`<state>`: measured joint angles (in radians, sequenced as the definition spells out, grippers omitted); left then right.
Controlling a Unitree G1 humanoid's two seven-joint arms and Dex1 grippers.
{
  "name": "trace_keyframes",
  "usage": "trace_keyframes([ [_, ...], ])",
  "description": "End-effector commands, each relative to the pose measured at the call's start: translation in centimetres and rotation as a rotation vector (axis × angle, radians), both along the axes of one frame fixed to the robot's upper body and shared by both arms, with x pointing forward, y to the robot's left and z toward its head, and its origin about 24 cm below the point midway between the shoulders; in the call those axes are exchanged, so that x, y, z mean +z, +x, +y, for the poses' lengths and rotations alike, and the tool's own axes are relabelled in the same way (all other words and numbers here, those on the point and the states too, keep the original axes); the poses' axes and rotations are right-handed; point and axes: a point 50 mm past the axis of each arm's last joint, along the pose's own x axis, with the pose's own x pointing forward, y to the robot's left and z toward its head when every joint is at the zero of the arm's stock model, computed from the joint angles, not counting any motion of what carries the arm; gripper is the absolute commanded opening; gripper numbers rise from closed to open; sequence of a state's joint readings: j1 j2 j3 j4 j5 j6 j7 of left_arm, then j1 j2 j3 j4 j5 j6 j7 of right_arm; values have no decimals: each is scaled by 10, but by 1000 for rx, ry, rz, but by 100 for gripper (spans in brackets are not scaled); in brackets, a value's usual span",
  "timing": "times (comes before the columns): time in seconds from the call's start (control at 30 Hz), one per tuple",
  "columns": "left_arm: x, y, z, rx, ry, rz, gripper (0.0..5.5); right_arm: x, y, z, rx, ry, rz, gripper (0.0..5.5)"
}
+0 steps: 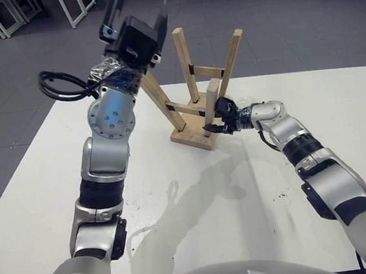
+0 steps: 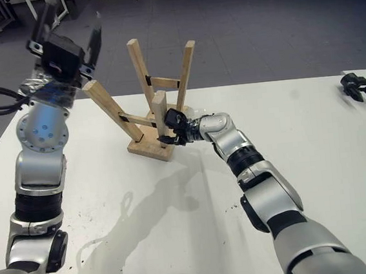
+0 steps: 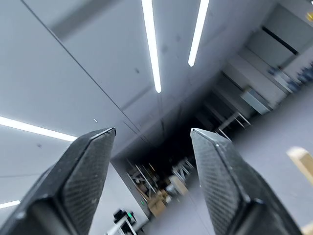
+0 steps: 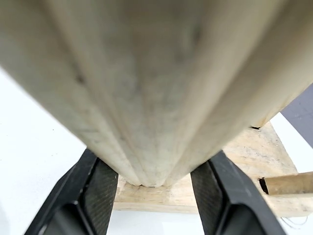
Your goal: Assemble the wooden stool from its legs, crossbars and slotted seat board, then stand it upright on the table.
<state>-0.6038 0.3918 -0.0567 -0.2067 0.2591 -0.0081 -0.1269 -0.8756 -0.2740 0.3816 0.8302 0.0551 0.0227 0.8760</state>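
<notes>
Desk: we see a white desk [image 1: 179, 228], with the work toward its far edge, about mid-width.
Stool: the wooden stool [image 1: 196, 100] stands upside down, its seat board [image 1: 193, 139] on the desk.
Legs: four legs [image 1: 185, 59] point up and splay outward. The left one leans far to the left.
Crossbars: we make out two crossbars [image 1: 209, 71] joining the legs, one between the far pair and one lower down.
Left tool: the left tool [image 1: 139, 15] is raised high, above and just left of the stool. Its fingers [image 3: 88, 181] are partly open with nothing between them.
Right tool: the right tool [image 1: 219, 119] reaches in from the right, low down, and its fingers [image 4: 95, 196] are opening on both sides of the near leg [image 1: 213, 102], just above the seat board.
Small black object: a small black object [image 2: 358, 86] lies at the far right of the desk, well apart from the stool; we cannot tell what it is.
</notes>
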Motion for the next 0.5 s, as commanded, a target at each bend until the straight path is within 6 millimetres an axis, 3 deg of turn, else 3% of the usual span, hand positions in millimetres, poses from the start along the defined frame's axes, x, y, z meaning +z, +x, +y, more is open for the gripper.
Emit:
trace_keyframes([
  [0.03, -9, -1, 13, 47, -18, 27, 286, -7, -1, -17, -112, -21, 35, 246],
  [0.17, -22, -1, 20, 73, -14, 58, 286, 5, -10, -15, -94, 4, 16, 318],
  [0.27, -28, -2, 25, 98, -13, 65, 286, 10, -24, -47, -114, -136, 45, 330],
  [0.37, -30, -7, 33, 140, -13, 40, 286, 34, -24, -73, -206, -176, -13, 330],
  [0.43, -26, -14, 44, 187, -33, -13, 286, 76, -19, -77, -267, -44, -114, 330],
  [0.5, -21, -21, 52, 224, -53, -61, 286, 136, -17, -68, -270, 244, -260, 330],
])
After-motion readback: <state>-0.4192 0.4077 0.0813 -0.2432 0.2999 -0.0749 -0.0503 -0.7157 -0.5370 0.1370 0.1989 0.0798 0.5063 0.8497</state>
